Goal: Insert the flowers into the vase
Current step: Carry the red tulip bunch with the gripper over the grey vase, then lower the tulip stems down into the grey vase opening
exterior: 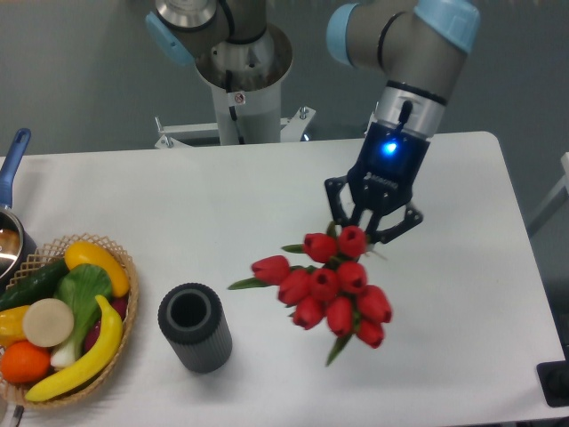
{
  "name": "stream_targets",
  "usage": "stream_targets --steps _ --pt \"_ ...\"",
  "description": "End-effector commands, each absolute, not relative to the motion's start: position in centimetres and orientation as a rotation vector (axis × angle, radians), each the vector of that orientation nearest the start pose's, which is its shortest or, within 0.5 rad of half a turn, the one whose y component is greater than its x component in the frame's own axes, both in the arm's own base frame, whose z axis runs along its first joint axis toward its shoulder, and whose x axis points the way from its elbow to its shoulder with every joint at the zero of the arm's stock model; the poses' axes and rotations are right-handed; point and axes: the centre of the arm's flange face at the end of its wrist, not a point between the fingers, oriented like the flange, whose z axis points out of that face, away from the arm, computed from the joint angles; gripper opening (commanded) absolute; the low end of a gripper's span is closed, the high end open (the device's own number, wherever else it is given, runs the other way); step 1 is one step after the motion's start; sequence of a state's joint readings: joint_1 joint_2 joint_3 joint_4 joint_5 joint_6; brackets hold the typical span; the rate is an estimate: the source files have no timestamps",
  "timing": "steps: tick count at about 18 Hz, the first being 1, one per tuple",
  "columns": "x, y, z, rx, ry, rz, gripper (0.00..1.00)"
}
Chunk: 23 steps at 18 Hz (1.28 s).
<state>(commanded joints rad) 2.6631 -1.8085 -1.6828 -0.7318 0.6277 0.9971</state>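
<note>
The gripper [365,233] is clamped on the flowers [331,289], which hang at centre right of the frame. The vase [195,326] stands empty at lower left on the counter [196,213] (basket [124,294] beside it). Carrying across and inserting remain.

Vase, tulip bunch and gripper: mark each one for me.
vase [197,342]: fixed camera, ribbed outer wall below the mouth.
tulip bunch [324,283]: fixed camera, a red head mid-cluster.
gripper [364,233]: fixed camera, midway between the fingertips, above the bunch.
</note>
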Motion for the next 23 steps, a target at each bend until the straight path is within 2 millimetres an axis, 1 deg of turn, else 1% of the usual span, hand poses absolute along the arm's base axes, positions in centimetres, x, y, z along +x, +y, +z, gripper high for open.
stream_targets --steps 2,5,7,9,11,13,15,18,21,23 --pt "-40.9 46.7 44.0 -2.03 0.208 -0.149 0.13" --pt "-39.9 47.1 45.1 -1.896 0.302 -0.195 0.13" --pt "-39.3 47.2 45.3 -1.835 0.326 -0.233 0.13" --pt "-38.8 47.2 45.7 -1.785 0.348 -0.254 0.13" --pt "-37.5 48.0 46.0 -1.749 0.377 -0.285 0.13" --pt "-36.6 48.5 46.2 -1.733 0.401 -0.294 0.13" --pt "-35.1 49.7 45.9 -1.711 0.447 -0.313 0.13" --pt "-33.7 51.0 45.9 -1.693 0.479 -0.341 0.13" --pt "-32.8 53.0 44.7 -1.685 0.499 -0.388 0.13" --pt "-32.8 53.7 43.5 -1.689 0.494 -0.412 0.13"
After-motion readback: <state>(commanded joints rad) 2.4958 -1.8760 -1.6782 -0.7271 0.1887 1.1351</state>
